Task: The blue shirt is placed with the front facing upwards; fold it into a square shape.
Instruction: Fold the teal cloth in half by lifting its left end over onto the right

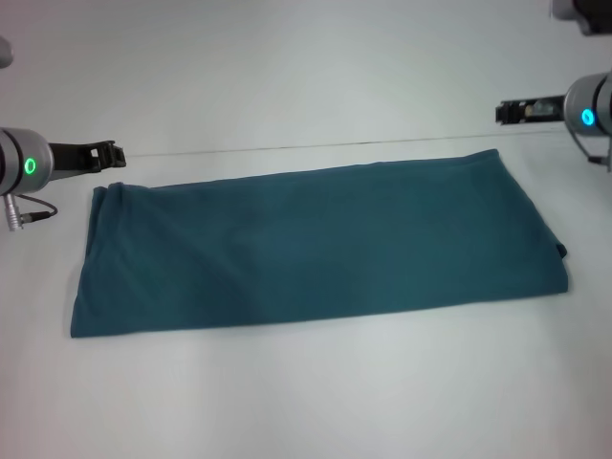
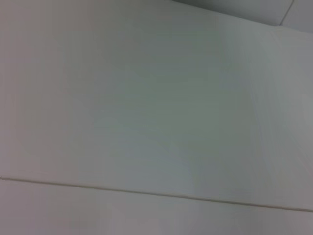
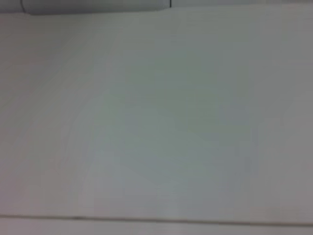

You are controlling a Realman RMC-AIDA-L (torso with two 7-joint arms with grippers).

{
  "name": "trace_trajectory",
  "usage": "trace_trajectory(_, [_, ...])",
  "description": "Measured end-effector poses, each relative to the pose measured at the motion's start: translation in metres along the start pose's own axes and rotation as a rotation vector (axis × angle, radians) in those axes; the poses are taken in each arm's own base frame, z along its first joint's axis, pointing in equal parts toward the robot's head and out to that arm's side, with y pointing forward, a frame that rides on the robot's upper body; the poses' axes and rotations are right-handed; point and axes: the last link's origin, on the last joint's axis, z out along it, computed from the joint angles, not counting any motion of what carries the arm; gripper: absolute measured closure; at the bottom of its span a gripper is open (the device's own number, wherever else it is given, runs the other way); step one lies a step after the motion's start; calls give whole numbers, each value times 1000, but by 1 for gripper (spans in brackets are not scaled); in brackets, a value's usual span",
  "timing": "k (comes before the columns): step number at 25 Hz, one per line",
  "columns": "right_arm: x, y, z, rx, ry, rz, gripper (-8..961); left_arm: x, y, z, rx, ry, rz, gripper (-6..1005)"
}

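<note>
The blue shirt [image 1: 316, 244] lies flat on the white table as a long, wide teal rectangle running from left to right. No print, collar or sleeve shows on its upper face. My left gripper [image 1: 113, 153] hangs at the far left, just above the shirt's far left corner and apart from it. My right gripper [image 1: 507, 112] hangs at the far right, beyond the shirt's far right corner and apart from it. Neither holds anything. Both wrist views show only bare white table, with no shirt and no fingers.
A thin seam line [image 1: 316, 146] crosses the white table [image 1: 316, 392] just behind the shirt; it also shows in the left wrist view [image 2: 156, 193] and the right wrist view [image 3: 156, 219]. A grey cable [image 1: 29, 212] hangs from the left arm.
</note>
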Motion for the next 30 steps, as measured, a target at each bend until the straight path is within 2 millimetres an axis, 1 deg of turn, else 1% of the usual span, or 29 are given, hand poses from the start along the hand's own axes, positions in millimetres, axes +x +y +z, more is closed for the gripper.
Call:
trace_trajectory(1, [-4, -1, -1, 1, -4, -2, 764, 0, 0, 0, 1, -1, -7, 754])
trace_trajectory(4, [-11, -5, -3, 4, -9, -2, 731, 0, -1, -1, 0, -1, -16, 637])
trace_trajectory(7, [-15, -11, -6, 3, 3, 12, 589, -1, -4, -2, 3, -4, -36, 521])
trace_trajectory(9, [-15, -16, -8, 0, 21, 22, 495, -1, -8, -4, 4, -4, -51, 489])
trace_trajectory(15, [-8, -24, -16, -24, 46, 48, 274, 0, -18, -14, -24, 11, -134, 392])
trace_trajectory(17, [-4, -23, -20, -59, 47, 64, 71, 0, -20, -20, -61, 15, -175, 360])
trace_trajectory(19, [-1, -22, -26, -108, 37, 83, 66, -1, -21, -27, -112, 16, -214, 345])
trace_trajectory(24, [16, -20, -47, -336, -6, 177, 53, -11, -23, -47, -271, 5, -302, 349])
trace_trajectory(28, [39, -23, -62, -482, -34, 248, 42, -27, -30, -61, -357, -3, -369, 352])
trace_trajectory(29, [47, -25, -66, -503, -38, 262, 44, -27, -30, -61, -357, -3, -369, 353])
trace_trajectory(30, [53, -27, -69, -521, -44, 275, 46, -39, -34, -66, -395, -12, -413, 354])
